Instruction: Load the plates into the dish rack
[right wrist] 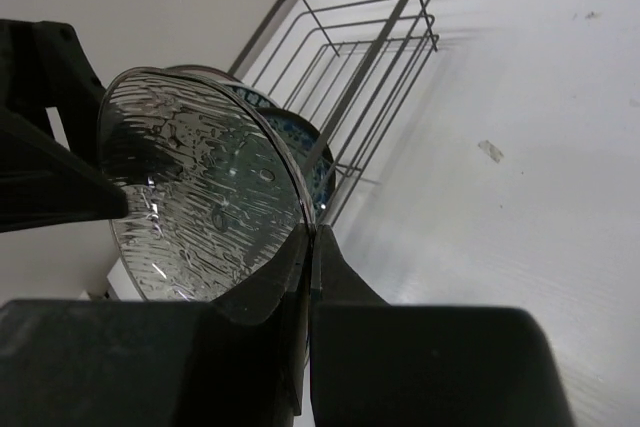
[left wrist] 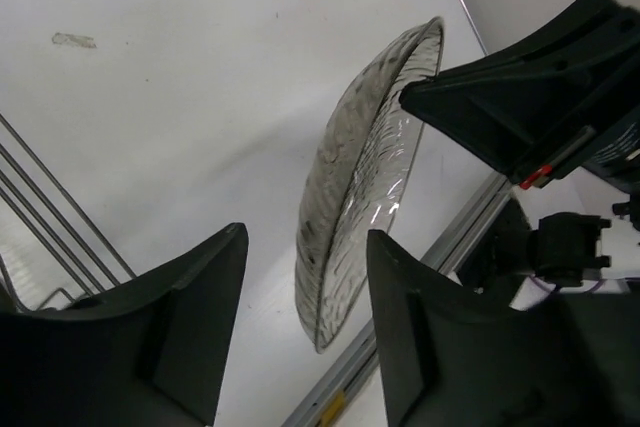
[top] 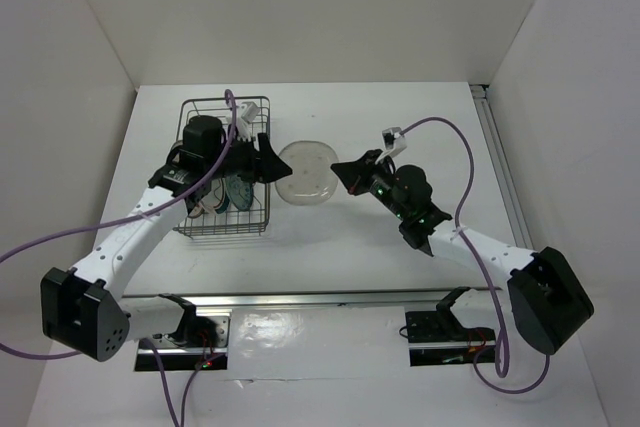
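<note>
- Counting in the top view: one dish rack (top: pixel 225 169), one grey plate (top: pixel 307 172) outside it, and two grippers.
- Inside the dish rack a teal plate (top: pixel 240 192) and the edge of a paler plate (top: pixel 206 205) show. The left arm covers much of the basket, so the full number inside cannot be told.
- The grey plate is just right of the dish rack, above the table (top: pixel 400 117). The left gripper (top: pixel 276 162) is at the plate edge nearer the rack and the right gripper (top: pixel 342 172) is at the far edge.
- In the left wrist view only a few wires of the dish rack (left wrist: pixel 50 237) show, cut off at the frame's left edge.
- The grey plate (left wrist: pixel 355 187) appears edge-on and tilted. Its lower rim lies in the gap of the left gripper (left wrist: pixel 305 237).
- The left jaws stand apart, with clear space at one finger (left wrist: pixel 190 327). Contact at the other cannot be told.
- The right gripper (left wrist: pixel 430 87) pinches the plate's upper rim.
- In the right wrist view the right gripper (right wrist: pixel 310 232) has its jaws closed tight on the rim of the grey plate (right wrist: pixel 200 187).
- The dish rack (right wrist: pixel 350 67) lies behind, with the teal plate (right wrist: pixel 305 152) partly hidden by the held plate.
- The left gripper (right wrist: pixel 50 177) is cut off at the frame edge.
</note>
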Available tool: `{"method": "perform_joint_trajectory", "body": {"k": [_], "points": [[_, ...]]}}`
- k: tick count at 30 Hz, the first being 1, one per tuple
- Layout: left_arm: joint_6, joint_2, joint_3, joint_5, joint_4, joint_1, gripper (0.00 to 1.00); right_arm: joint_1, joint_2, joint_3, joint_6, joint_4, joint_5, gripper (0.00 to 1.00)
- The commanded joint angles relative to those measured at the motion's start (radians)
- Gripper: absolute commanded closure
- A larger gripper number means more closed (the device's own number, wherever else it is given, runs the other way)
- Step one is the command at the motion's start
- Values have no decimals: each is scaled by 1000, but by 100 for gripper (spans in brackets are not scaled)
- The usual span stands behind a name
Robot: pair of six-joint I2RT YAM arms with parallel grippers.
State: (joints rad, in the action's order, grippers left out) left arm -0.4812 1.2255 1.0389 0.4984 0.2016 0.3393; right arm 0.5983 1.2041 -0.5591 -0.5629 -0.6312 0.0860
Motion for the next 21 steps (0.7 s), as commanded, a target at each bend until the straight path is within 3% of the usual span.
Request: {"method": "perform_joint_trajectory", "body": {"k": [1,2,3,6,7,9,11,12,13,21], "points": [[-4,3,30,31,-42,6,39,-3,-3,-55,15,-78,-14,100],[-4,3,30,31,-42,6,47,-3,-12,-55,6,-78,-5,100],[-4,3,30,31,-42,6,65,-12,-12,-55,-5,-78,12,100],[6,12,39,31,-42,6,79,-12,-21,-55,-15,-104,41,100],[6,12,39,20,-42,6,93,-12,-21,-55,-25,-104,41,100],[6,-15,39,9,-42,6,100,-12,-21,-55,-25,-104,79,99],[26,-55,30,-24,-53,6,100,-12,-21,-55,-25,-104,90,40],[26,-70,30,-50,-53,6,100,-12,-11,-55,-16,-84,90,4],[39,-89,30,-82,-44,6,100,-12,-11,-67,-15,-40,72,0],[200,-230,87,-632,123,6,100,-12,-75,-12,32,45,18,0]]}}
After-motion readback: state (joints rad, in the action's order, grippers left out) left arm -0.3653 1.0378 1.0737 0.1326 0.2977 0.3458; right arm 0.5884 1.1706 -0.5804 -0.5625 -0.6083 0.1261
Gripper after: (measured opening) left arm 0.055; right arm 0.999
